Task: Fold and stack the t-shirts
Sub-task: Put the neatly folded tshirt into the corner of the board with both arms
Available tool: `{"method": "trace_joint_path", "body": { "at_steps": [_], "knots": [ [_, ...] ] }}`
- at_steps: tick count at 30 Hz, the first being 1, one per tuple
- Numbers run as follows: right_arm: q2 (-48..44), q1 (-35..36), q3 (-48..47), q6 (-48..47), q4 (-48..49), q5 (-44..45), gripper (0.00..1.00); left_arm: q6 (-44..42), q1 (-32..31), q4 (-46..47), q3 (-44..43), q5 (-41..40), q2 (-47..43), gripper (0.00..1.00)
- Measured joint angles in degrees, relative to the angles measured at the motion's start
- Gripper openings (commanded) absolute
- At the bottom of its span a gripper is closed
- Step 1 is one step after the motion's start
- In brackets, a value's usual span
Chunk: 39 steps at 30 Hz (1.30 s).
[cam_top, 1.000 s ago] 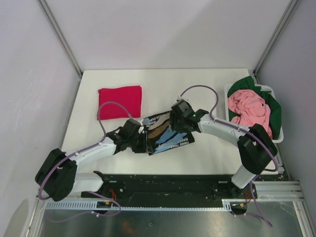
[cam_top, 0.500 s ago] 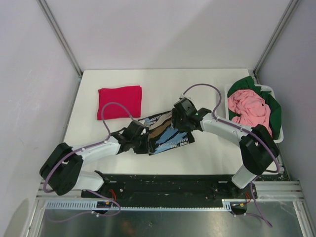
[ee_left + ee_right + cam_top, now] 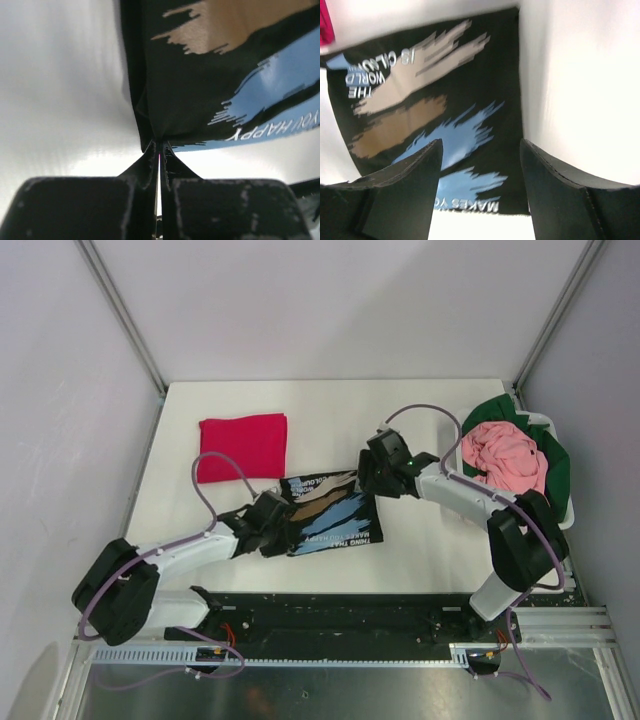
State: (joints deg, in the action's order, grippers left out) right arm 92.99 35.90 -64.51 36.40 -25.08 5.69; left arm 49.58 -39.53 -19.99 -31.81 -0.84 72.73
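While the folded black t-shirt lies on the surface, left fingers pressed together, apparently pinching its corner, right fingers apart above, we judge stacking onto the crimson t-shirt comes next, needing a right-side grip.

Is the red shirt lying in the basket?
No, the red shirt lies folded on the table, well left of the basket.

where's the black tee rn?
Top view: the black t-shirt lies folded at the table's front centre, left gripper pinching its left edge, right gripper open above its far right corner; red t-shirt beyond, to the left.
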Motion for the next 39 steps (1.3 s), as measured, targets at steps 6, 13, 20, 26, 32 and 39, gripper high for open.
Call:
{"method": "trace_joint_path", "body": {
  "at_steps": [6,13,20,26,32,39],
  "knots": [
    [2.1,-4.8,0.0,-1.1,5.0,-3.1,0.72,1.0,1.6,-5.8,-0.9,-5.8,-1.3,0.00],
    [7.6,-6.1,1.3,-2.0,10.7,-8.2,0.74,0.8,5.8,-9.0,-1.7,-8.6,-1.6,0.00],
    [11.4,-6.1,1.9,-2.1,14.6,-11.1,0.73,-0.7,8.3,-10.7,-2.4,-9.7,-1.6,0.00],
    [12.2,-5.4,1.9,-2.0,17.5,-11.7,0.70,-1.6,9.1,-11.0,-2.4,-9.7,-1.6,0.00],
    [13.0,-1.6,1.9,-1.0,19.4,-11.1,0.62,-2.3,9.2,-11.1,-2.5,-9.7,-1.6,0.00],
    [14.1,1.2,1.9,1.2,20.2,-8.7,0.21,-3.6,9.3,-11.4,-2.8,-9.6,-1.6,0.00]
  ]
}}
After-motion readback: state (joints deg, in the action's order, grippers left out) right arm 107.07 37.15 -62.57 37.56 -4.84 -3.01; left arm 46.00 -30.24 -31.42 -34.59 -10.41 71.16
